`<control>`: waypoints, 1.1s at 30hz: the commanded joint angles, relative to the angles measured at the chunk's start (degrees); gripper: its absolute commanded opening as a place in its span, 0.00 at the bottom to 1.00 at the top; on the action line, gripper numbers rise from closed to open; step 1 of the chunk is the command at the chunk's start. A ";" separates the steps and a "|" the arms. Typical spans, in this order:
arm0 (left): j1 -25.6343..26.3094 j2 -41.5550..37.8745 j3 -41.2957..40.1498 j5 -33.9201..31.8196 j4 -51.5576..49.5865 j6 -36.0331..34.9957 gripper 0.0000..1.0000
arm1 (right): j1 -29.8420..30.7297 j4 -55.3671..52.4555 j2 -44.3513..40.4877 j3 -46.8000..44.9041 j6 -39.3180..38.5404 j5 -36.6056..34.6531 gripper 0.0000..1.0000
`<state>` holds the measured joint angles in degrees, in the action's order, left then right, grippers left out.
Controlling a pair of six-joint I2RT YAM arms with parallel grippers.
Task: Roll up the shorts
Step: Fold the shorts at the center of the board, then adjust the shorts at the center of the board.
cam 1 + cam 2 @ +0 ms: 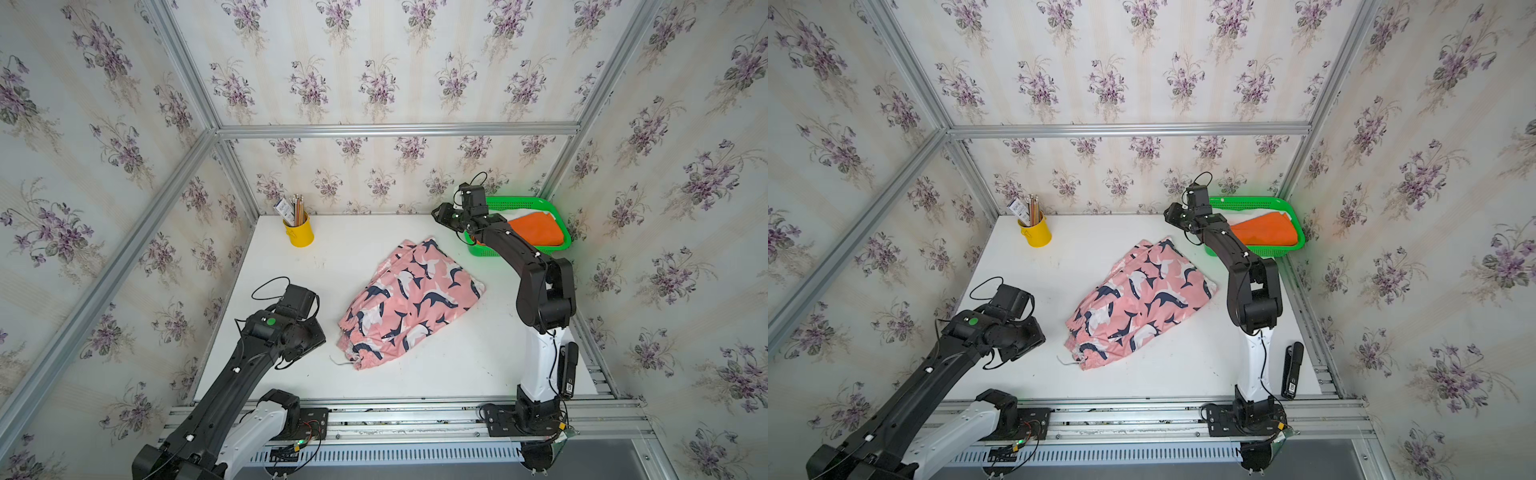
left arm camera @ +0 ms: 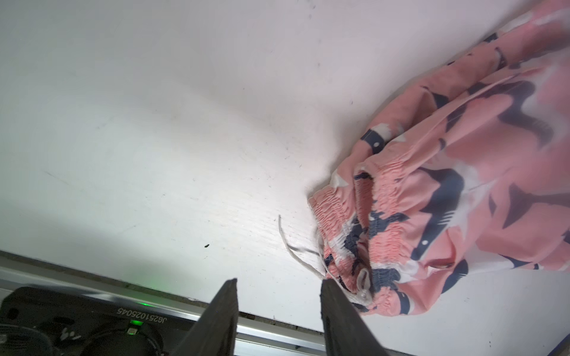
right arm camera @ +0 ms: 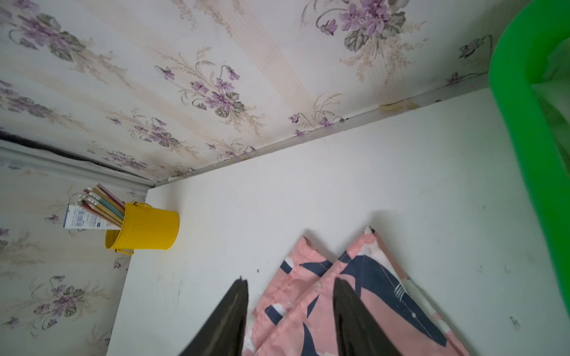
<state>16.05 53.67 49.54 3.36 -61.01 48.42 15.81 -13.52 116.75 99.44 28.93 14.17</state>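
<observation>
Both the left gripper (image 2: pixel 279 282) and right gripper (image 3: pixel 290 282) are gaping empty; I'm fearing the left one catching the drawstring (image 2: pixel 294 251) and dragging the shorts (image 1: pixel 409 299) crooked.

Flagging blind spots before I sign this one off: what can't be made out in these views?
- Green basket, both top views: the right arm hides part; pale cloth beside the orange shorts is unidentifiable.
- Pink shorts, left wrist view: far part blurred, cut by the edge.
- Card in the yellow cup: print too small.
</observation>
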 commanded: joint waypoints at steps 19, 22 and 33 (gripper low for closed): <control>14.44 43.27 18.55 4.55 7.08 -23.28 0.39 | 12.33 4.10 -13.23 -39.26 1.38 -2.14 0.46; 14.43 43.69 13.56 7.22 9.04 -22.75 0.39 | 13.24 6.64 -8.35 -37.68 1.14 -2.30 0.46; 22.32 43.87 7.49 22.97 24.93 -12.36 0.42 | 16.24 4.81 17.96 -3.30 -4.15 5.27 0.43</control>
<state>36.73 96.38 55.81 19.22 -42.61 32.95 30.11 -1.78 130.63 90.15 27.14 17.26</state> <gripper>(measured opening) 0.420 0.436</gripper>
